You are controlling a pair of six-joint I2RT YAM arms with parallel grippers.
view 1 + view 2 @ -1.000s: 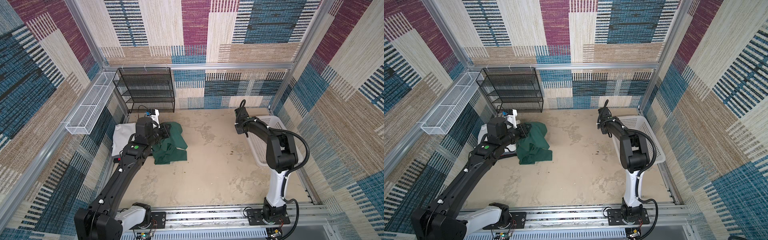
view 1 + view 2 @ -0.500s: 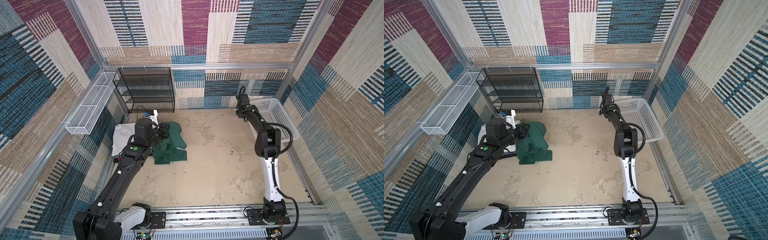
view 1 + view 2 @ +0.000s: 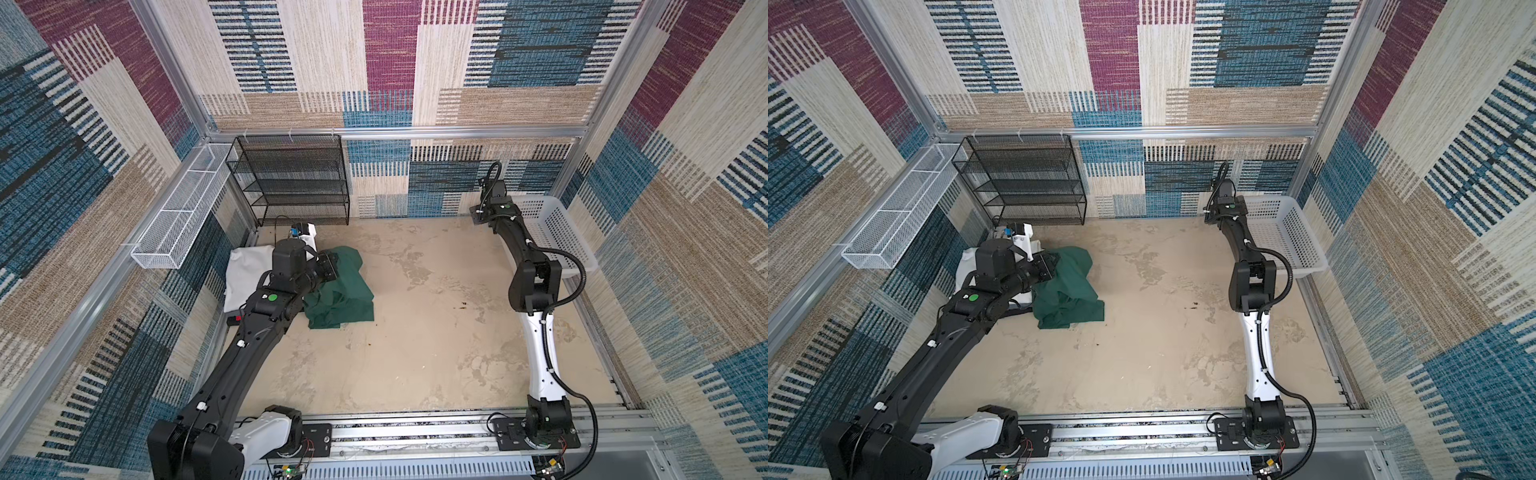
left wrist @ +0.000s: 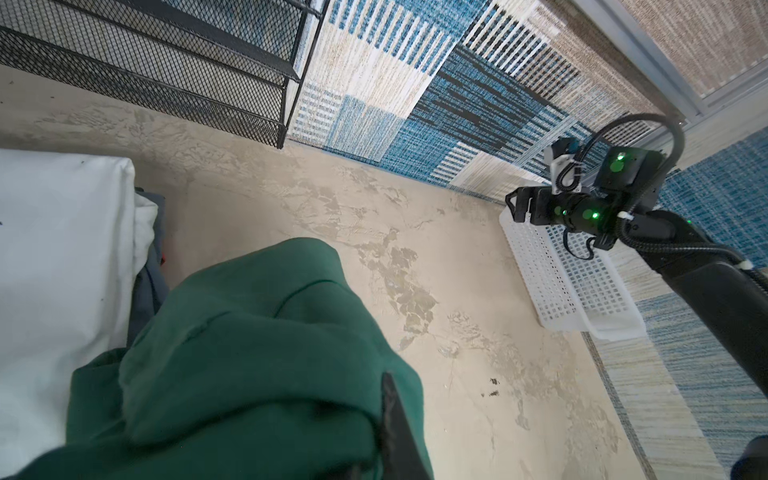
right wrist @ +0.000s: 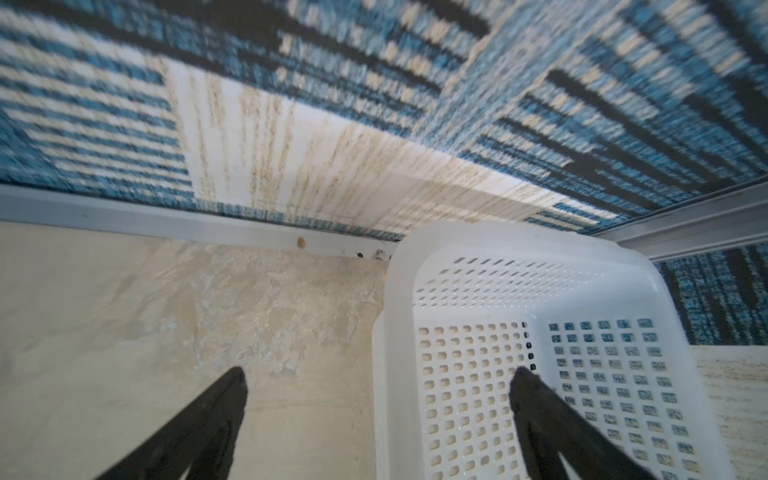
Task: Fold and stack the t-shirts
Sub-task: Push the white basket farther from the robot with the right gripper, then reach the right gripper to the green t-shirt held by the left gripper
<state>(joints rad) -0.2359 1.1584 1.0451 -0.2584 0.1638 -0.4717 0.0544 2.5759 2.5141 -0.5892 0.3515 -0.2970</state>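
Observation:
A dark green t-shirt [image 3: 347, 291] [image 3: 1071, 286] lies crumpled at the left of the floor, partly over a folded white t-shirt [image 3: 245, 272] [image 3: 966, 266]. My left gripper [image 3: 328, 266] [image 4: 374, 419] is shut on a bunch of the green t-shirt [image 4: 249, 353], and the cloth hides one of its fingers. In the left wrist view a grey t-shirt [image 4: 147, 286] peeks out under the white t-shirt [image 4: 62, 257]. My right gripper [image 3: 478, 214] [image 5: 380, 386] stands open at the back right, its fingers on either side of the white basket's rim, not touching it.
The white plastic basket [image 3: 552, 232] [image 3: 1283, 232] [image 5: 540, 332] is in the back right corner against the wall. A black mesh shelf rack [image 3: 291, 183] stands at the back left. A white wire tray [image 3: 178, 212] hangs on the left wall.
My right arm stretched toward the back wall, carrying the basket into the back right corner, and its gripper has now opened off the rim. The left arm has hardly moved.

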